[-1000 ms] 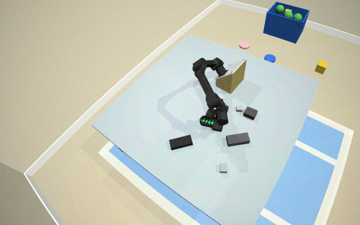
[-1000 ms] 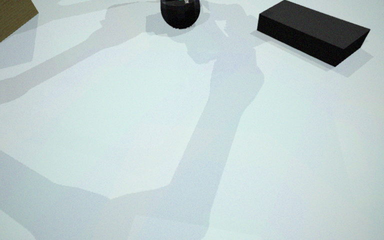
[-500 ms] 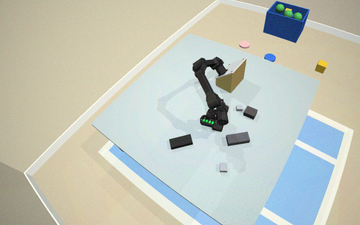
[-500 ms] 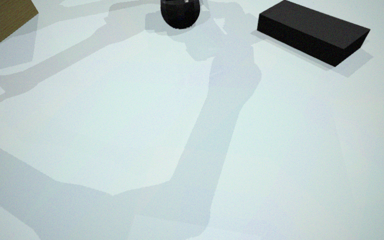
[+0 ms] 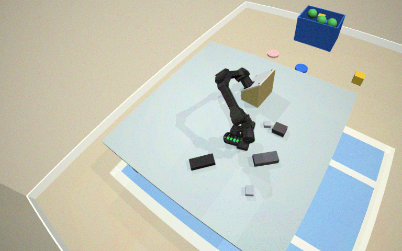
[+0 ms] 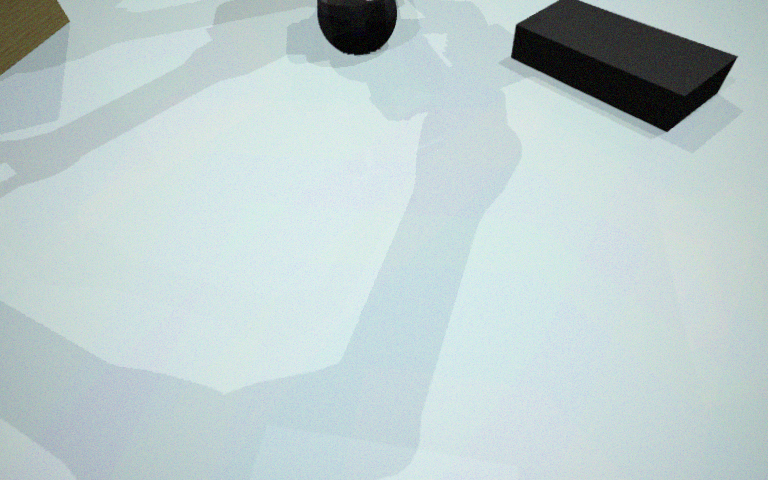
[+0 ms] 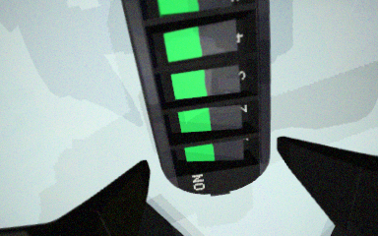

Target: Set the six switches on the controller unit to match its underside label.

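The dark controller unit (image 5: 227,142) (image 6: 356,31) (image 7: 226,171) shows its switch face to the wrist camera, with the ON mark at the near rounded end. Switches 1 to 4 and part of a fifth show in the wrist view, each green half left and dark half right. Its far end is out of that view. Only a rounded end shows in the exterior view. My gripper (image 5: 243,144) (image 7: 212,154) is open wide, one finger on each side of the switch 1 end, with visible gaps. The underside label is hidden. I cannot tell whether the unit lies fully flat.
A black block (image 5: 202,161) (image 6: 611,62) and a dark grey block (image 5: 265,158) lie nearby. A smaller dark block (image 5: 279,128) sits beside a small light cube (image 5: 267,124). Another light block (image 5: 249,190) lies farther off. A wooden wedge (image 5: 266,91) (image 6: 22,28) stands near the arm base.
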You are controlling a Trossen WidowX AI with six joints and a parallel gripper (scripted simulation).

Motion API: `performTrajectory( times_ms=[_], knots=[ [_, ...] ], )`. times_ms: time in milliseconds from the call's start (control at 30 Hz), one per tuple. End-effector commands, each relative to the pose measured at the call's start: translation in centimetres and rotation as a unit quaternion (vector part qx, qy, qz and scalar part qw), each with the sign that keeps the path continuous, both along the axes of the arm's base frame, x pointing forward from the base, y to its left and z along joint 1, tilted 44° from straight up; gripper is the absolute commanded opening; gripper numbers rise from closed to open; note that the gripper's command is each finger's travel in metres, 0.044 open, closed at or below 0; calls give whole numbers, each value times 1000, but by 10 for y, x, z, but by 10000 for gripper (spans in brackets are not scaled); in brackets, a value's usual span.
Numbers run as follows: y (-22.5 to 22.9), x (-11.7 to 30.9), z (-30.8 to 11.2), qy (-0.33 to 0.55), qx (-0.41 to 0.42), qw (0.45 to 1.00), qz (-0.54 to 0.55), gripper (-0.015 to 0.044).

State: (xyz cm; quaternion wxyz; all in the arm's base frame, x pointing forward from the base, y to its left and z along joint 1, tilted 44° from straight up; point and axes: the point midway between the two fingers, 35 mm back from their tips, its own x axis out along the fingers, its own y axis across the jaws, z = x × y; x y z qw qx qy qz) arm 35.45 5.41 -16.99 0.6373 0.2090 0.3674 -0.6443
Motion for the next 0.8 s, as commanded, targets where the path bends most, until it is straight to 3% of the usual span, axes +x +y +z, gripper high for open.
performTrajectory(
  times_ms=[0, 133, 767],
  knots=[
    [-6, 7, 24, 1, 0, 1000, 0, 440],
    [-17, 16, 67, 1, -1, 1000, 0, 440],
    [-17, 16, 67, 1, -1, 1000, 0, 440]
  ],
)
